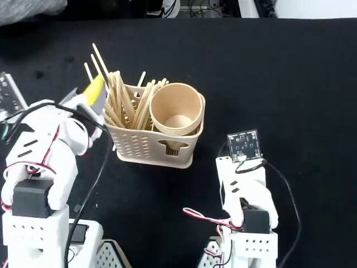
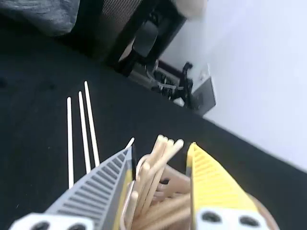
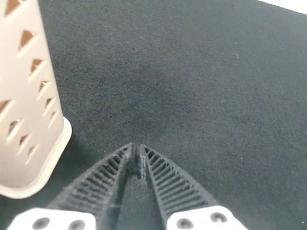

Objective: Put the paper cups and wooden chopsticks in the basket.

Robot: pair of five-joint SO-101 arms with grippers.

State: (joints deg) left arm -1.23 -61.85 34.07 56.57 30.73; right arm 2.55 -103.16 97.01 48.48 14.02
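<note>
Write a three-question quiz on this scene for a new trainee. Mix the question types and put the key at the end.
1. True or false: the paper cups sit inside the basket.
2. Multiple choice: the right gripper is
A) shut on nothing, over the black table beside the basket
B) shut on a cup
C) wide open around the basket
3. Fill in: in the left wrist view, wooden ____ show between the open fingers of the left gripper.

Key: 1 true; 2 A; 3 chopsticks.
</note>
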